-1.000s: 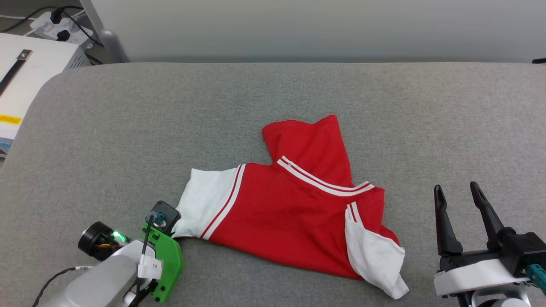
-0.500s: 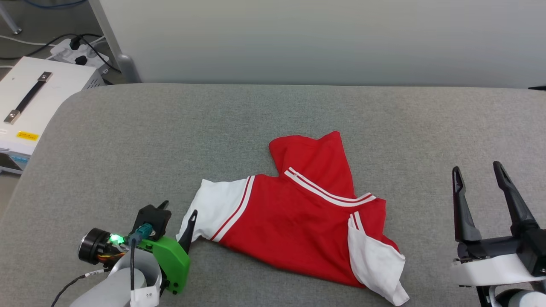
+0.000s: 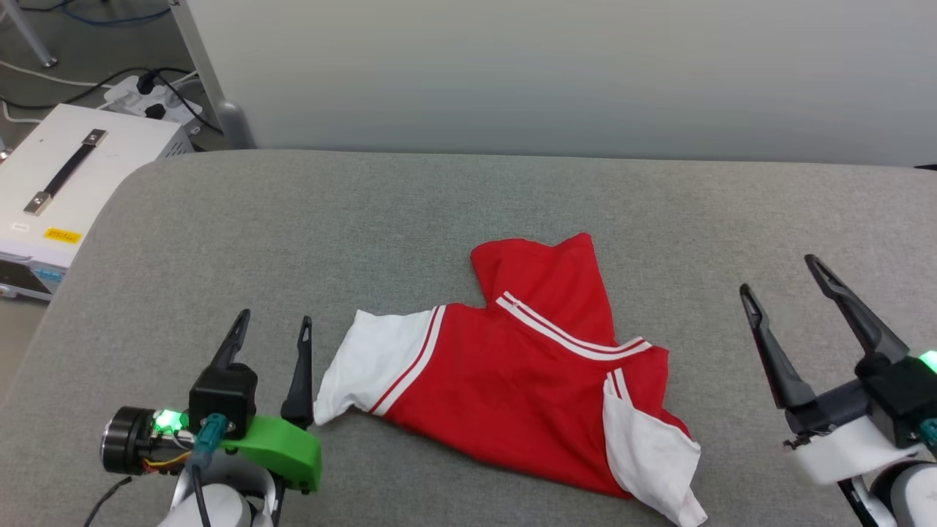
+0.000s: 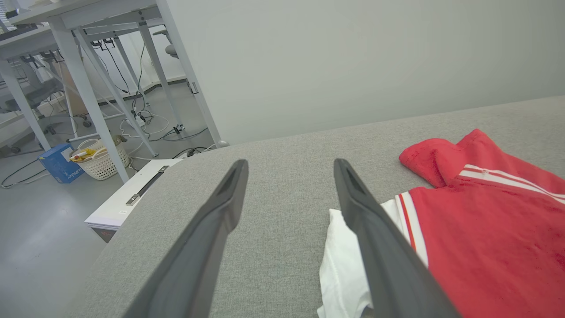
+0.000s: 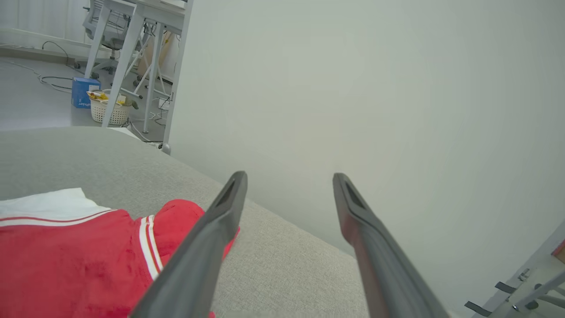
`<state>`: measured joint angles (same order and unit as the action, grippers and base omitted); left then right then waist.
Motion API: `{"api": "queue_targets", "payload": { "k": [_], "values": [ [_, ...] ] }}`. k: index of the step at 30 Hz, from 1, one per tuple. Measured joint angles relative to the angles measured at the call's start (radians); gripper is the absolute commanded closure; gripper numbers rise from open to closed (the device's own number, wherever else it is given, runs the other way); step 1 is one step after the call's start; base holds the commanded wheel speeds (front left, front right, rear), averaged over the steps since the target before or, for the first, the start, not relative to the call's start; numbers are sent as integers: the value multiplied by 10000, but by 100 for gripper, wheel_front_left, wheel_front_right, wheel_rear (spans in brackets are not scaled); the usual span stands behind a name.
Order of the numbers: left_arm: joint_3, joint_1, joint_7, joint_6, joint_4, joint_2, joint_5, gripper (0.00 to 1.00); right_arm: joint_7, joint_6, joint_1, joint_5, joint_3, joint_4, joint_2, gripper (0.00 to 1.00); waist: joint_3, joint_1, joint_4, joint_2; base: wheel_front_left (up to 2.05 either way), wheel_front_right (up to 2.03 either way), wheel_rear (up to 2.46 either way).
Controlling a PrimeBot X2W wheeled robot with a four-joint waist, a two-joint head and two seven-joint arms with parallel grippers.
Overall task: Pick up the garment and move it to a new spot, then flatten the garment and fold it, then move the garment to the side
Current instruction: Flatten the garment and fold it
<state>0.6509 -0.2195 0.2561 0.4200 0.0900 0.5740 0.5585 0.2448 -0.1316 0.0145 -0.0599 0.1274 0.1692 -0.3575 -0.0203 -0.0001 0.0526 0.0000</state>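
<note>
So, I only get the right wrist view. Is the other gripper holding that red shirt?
Observer: No. In the head view the left gripper stands open beside the garment, next to one white sleeve.
Operator: Is the shirt laid flat?
Observer: No. The other white sleeve lies folded over the red body.
Operator: Anything beside the grey surface?
Observer: A white box with a black handle sits on the floor past its left corner.
</note>
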Motion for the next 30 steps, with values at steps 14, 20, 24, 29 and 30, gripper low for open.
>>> {"api": "queue_targets", "payload": {
  "k": [14, 20, 24, 29, 30],
  "values": [
    [-2073, 1157, 0, -849, -219, -1641, -2109, 0, -6286, 0, 1169, -3733, 4138, 784, -3540, 0, -528, 0, 179, 0, 0, 0, 0],
    [-2704, 1168, 0, -1373, -98, -2153, -2677, 0, -8004, 0, 1546, -4483, 5145, 1085, -4169, 0, -875, 0, 259, 0, 0, 0, 0],
    [-3005, 1161, 0, -1682, -58, -2506, -2964, 0, -8215, 0, 1716, -4579, 5647, 656, -4125, 0, -1142, 1, 349, 0, 0, 0, 0],
    [-3342, 1138, 0, -2050, 33, -2903, -3373, 0, -7845, 0, 2200, -4627, 6328, -656, -3808, 0, -1541, 1, 490, 0, 0, 0, 0],
    [-3394, 1127, 0, -2102, 71, -2968, -3430, 0, -7758, 0, 2305, -4592, 6543, -953, -3777, 0, -1623, 1, 524, 0, 0, 0, 0]
  ]
}}
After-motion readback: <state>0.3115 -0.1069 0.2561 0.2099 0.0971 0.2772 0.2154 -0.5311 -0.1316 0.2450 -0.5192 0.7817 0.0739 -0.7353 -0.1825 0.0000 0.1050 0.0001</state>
